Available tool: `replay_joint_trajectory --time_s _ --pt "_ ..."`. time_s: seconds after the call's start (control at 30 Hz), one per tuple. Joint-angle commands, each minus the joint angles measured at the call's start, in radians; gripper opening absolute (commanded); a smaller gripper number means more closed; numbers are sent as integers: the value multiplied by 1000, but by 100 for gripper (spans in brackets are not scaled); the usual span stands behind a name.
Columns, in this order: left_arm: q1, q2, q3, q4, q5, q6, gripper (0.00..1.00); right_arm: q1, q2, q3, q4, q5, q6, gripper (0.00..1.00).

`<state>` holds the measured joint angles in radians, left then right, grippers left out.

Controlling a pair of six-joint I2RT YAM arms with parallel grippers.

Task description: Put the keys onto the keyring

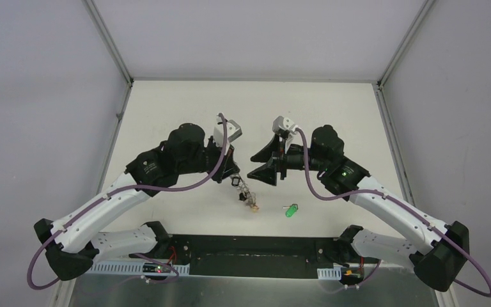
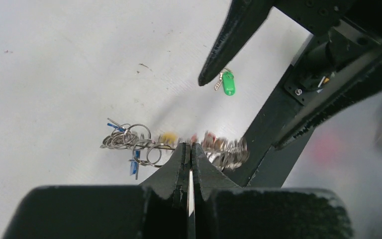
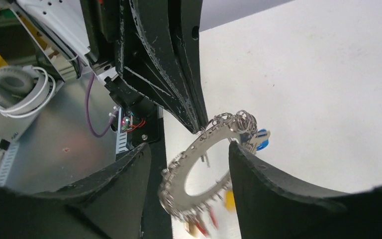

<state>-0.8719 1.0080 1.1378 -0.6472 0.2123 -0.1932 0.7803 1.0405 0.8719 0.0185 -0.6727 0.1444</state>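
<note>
The green-tagged key (image 1: 291,210) is lying flat on the white surface (image 1: 179,109). It is nearest to the arm bases and is sitting apart from everything else. Just past it, the keyring (image 1: 246,195) is hanging down from the left gripper (image 1: 233,178) and reaching toward the surface. The left gripper is squeezing its fingers together on the rim of the keyring. Many small keys are dangling from the ring, and the blue-tagged key (image 3: 261,139) is sitting among small rings at one end. A little farther on, the right gripper (image 1: 250,167) is facing the left one with its fingers spread wide apart, holding nothing.
</note>
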Motion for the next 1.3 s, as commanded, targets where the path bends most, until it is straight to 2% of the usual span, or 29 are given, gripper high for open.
replay_joint_trajectory --time_s 0.0,0.23,0.4,0.57,0.77,1.13,1.27 --pt "-12 -70 -11 120 110 112 0 -1 -11 1 118 -103 -117 59" --pt "-10 -183 -164 355 216 172 0 -1 0 -24 183 -144 -136 48" --pt "-11 -270 -283 570 219 148 0 -1 -5 -40 214 -189 -140 42" --pt "-12 -318 -356 707 213 123 0 -1 -21 -54 222 -211 -158 40" --pt "-12 -335 -381 771 223 113 0 -1 -30 -60 223 -232 -177 37" --pt "-11 -313 -385 809 257 92 0 4 -4 -49 270 -171 -118 37" --pt "-12 -316 -394 815 250 88 0 8 -2 -46 287 -160 -102 29"
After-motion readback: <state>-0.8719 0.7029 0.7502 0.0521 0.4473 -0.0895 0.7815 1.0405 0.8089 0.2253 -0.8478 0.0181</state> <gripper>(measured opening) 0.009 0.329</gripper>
